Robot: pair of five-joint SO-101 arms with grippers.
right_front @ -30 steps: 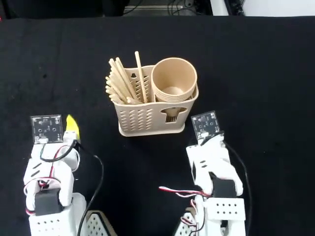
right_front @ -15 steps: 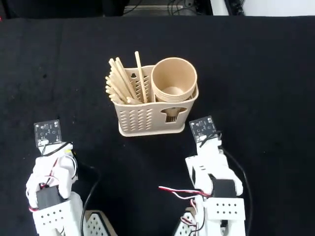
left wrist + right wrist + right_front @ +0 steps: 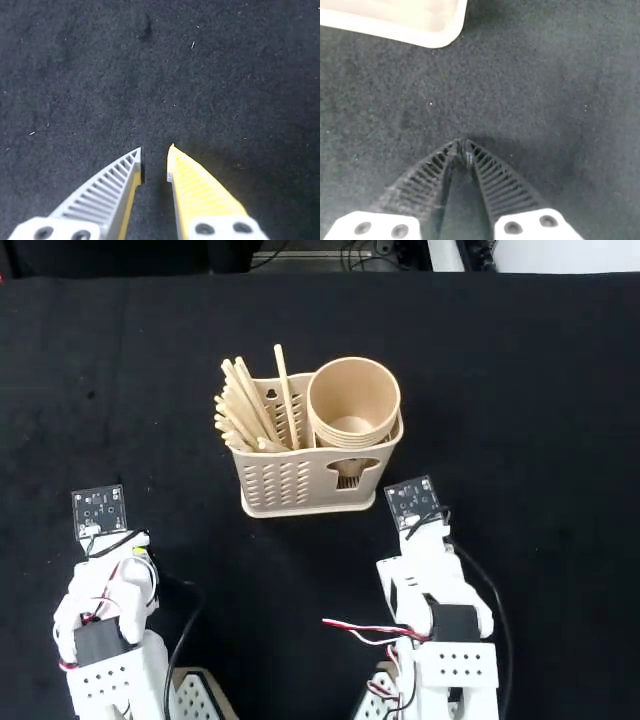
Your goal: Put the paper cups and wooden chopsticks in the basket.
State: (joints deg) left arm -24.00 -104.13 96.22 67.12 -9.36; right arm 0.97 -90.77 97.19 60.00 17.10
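The beige slotted basket (image 3: 300,485) stands mid-table. Several wooden chopsticks (image 3: 245,410) lean in its left compartment. Stacked paper cups (image 3: 353,400) fill its right compartment. My left arm (image 3: 100,570) is folded back at the near left, well clear of the basket. Its gripper (image 3: 155,149), one grey finger and one yellow, hangs over bare black cloth with only a narrow slit between the tips and nothing held. The right arm (image 3: 430,570) sits just in front of the basket's right corner. There the black-fingered gripper (image 3: 462,144) is shut and empty, with a basket corner (image 3: 395,20) beyond it.
Black cloth (image 3: 520,390) covers the whole table, with open room on all sides of the basket. Cables (image 3: 360,630) trail from the arm bases at the near edge. The table's far edge meets dark equipment at the back.
The left arm has drawn back toward the near edge, and its yellow finger has slipped under the wrist board. The right arm has pulled back slightly. Basket contents are unchanged.
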